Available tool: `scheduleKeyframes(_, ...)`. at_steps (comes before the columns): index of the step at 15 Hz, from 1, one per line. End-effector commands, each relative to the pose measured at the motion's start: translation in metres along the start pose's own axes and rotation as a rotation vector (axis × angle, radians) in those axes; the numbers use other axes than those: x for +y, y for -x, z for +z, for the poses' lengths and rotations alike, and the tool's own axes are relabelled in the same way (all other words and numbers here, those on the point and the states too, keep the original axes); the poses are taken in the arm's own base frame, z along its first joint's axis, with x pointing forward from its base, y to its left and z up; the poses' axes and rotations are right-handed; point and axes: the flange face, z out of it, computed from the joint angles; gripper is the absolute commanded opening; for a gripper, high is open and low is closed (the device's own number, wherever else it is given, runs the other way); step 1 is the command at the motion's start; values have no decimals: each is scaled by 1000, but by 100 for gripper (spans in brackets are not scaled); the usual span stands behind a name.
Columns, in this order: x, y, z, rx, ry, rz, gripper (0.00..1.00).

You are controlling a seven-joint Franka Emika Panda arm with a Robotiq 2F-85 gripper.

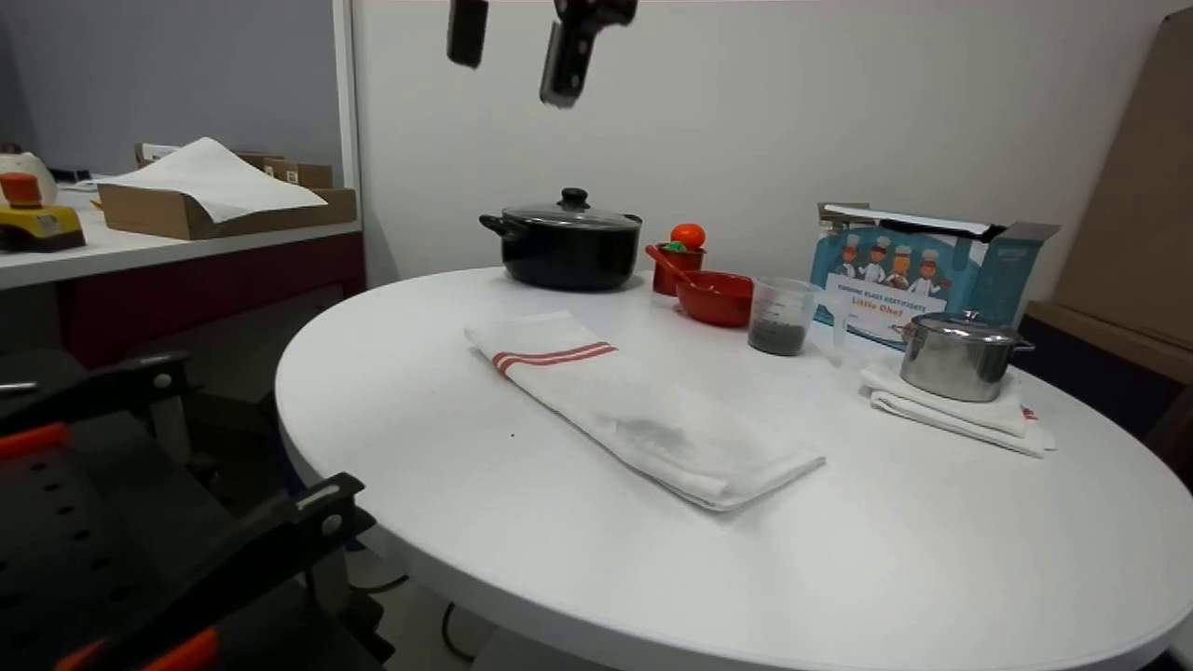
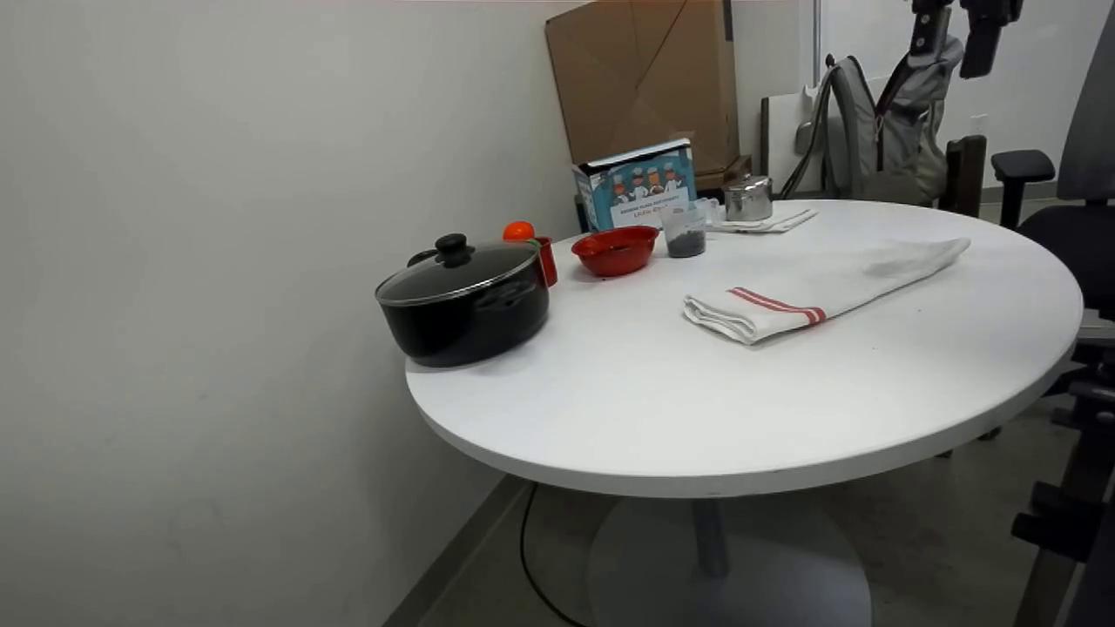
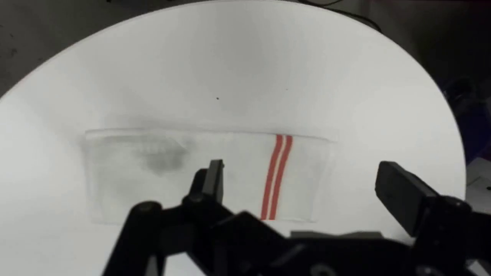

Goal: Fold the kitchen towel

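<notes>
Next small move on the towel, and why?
Probably lower the open black pincer toward the red-striped end of the long white cloth towel: the pincer hangs above the round white table, gripping nothing, and the towel lies as a layered, folded strip that could likely take another fold across.

On the table (image 1: 466, 494): towel (image 1: 634, 401) (folded), second towel (image 1: 955, 421), black pot (image 1: 570, 250), bowl (image 1: 716, 302), red cup (image 1: 665, 281), measuring cup (image 1: 779, 321), box (image 1: 885, 280).

This is likely a lab or office: a yellow emergency-stop box (image 1: 39, 224) with a red button (image 1: 20, 190) sits on a side desk (image 1: 121, 258), and an office chair (image 2: 1067, 242), a grey backpack (image 2: 902, 148) and a large cardboard box (image 2: 645, 96) show beyond the round table (image 2: 601, 418). A black pot (image 2: 475, 322) on it lends a kitchen touch.
</notes>
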Motion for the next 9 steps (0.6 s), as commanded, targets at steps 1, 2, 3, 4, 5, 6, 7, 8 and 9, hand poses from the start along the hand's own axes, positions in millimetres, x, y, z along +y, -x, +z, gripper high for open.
scheduleKeyframes(1, 50, -7, 33, 6, 34, 67, 100)
scheduleKeyframes(2, 60, -11, 41, -2, 40, 91, 100)
scheduleKeyframes(3, 69, -14, 51, -16, 46, 113, 100)
scheduleKeyframes(4, 79, -18, 62, -29, 54, 137, 100)
scheduleKeyframes(5, 86, -22, 71, -41, 61, 153, 100)
scheduleKeyframes(6, 93, -28, 83, -58, 70, 169, 100)
scheduleKeyframes(7, 99, -35, 92, -73, 77, 185, 100)
scheduleKeyframes(8, 103, -42, 100, -85, 83, 196, 100)
scheduleKeyframes(9, 107, -50, 108, -96, 88, 207, 100)
